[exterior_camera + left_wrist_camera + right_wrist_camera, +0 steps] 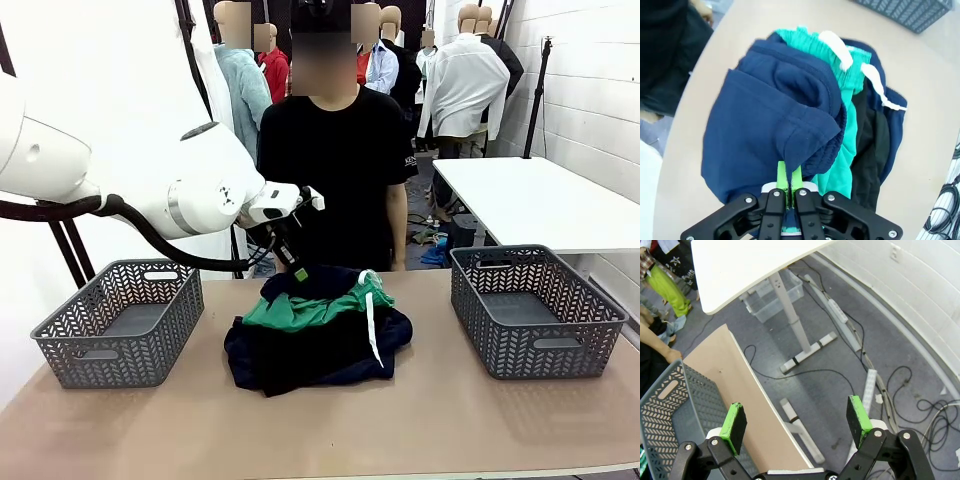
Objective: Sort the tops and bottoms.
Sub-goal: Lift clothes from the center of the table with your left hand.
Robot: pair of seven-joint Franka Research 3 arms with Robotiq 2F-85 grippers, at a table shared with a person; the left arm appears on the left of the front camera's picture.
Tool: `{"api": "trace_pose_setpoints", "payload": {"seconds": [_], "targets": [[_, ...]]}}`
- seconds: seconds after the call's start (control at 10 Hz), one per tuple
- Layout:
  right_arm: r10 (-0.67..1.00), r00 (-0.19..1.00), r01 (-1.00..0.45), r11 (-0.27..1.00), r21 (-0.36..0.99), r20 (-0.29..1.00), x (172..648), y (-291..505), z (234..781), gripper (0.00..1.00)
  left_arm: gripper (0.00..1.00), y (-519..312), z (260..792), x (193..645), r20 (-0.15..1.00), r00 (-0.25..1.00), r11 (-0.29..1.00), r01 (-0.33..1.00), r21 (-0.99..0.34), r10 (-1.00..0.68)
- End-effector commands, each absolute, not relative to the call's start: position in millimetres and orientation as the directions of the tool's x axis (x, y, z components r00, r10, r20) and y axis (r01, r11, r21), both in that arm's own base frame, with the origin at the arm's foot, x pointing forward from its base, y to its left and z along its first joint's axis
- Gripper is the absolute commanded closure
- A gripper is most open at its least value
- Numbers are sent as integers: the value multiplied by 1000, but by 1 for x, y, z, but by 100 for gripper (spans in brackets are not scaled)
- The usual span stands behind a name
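A heap of clothes lies mid-table. The bright green bottoms [300, 312] with a white drawstring [370, 325] sit between a navy garment [312, 283] on top and dark garments [300, 362] underneath. Which of these are tops I cannot tell. My left gripper [297, 268] is at the heap's far edge. In the left wrist view it [789, 172] is shut on a raised fold of the navy garment [770, 115], with the green bottoms [846, 150] and drawstring [880, 90] beyond. My right gripper [797, 422] is open with nothing in it, hanging past the table's right end above the floor.
Grey lattice baskets stand at the table's left [120, 322] and right [535, 310]; the right one [670, 405] is also in the right wrist view. A person in black [345, 170] stands at the far side. A white table [540, 200] is behind on the right.
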State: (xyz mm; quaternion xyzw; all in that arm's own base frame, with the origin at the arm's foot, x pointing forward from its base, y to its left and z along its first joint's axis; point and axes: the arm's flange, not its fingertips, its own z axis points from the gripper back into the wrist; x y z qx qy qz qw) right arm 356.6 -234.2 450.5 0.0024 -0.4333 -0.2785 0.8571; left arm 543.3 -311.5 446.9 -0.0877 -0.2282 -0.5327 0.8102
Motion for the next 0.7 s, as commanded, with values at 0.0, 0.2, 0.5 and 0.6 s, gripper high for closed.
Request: {"api": "trace_pose_setpoints", "payload": {"seconds": [0.0, 0.2, 0.5, 0.6], "targets": [[-486, 470, 481, 841, 248, 737, 357, -233, 452, 0, 100, -295, 494, 533, 516, 287, 399, 909, 119, -807], [-486, 470, 481, 841, 248, 737, 357, -233, 452, 0, 100, -296, 558, 505, 543, 220, 373, 908, 188, -810], [-486, 470, 481, 841, 248, 737, 357, -233, 452, 0, 100, -300, 671, 445, 593, 83, 352, 867, 354, -801], [-486, 470, 481, 841, 248, 737, 357, -233, 452, 0, 100, -306, 714, 427, 629, 36, 390, 811, 436, -776]]}}
